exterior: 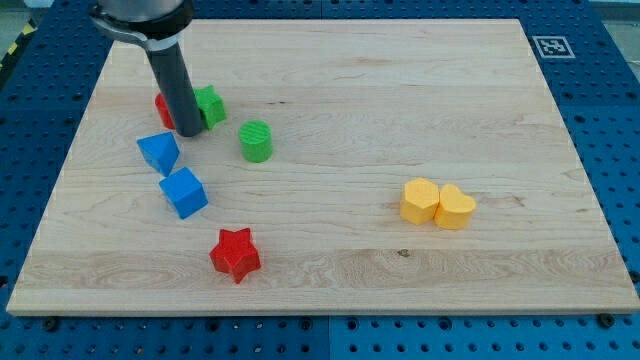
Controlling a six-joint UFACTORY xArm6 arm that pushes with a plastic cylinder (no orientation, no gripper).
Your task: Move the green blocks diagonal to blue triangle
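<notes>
My tip (pixel 188 133) is set down on the wooden board (pixel 400 90) near its upper left part. No jaws are carried by the rod, so nothing is spread, pressed together or pinched; only a plain dark end is seen resting at table height.

A green star-like block (pixel 211 105) is found touching or just beside the rod, immediately to the view's right of my tip and slightly toward the view's top. Its shape is partly hidden by the rod, so it may be a star, but this cannot be settled. A green cylinder (pixel 256 141) lies a little farther to the view's right of my tip, slightly toward the view's bottom, apart from the rod; its ridged top face is turned upward.

The blue triangle (pixel 158 152) is placed near my tip, to the view's left and bottom of it. A blue cube (pixel 184 192) is seen just below that, toward the view's bottom. A red block (pixel 163 110) is mostly covered behind the rod on the view's left of my tip; its shape cannot be made out.

A red star (pixel 235 254) lies well toward the view's bottom of my tip. Two yellow blocks, a yellow hexagon-like block (pixel 420 200) and a yellow heart (pixel 455 207), are seen touching each other far to the view's right.
</notes>
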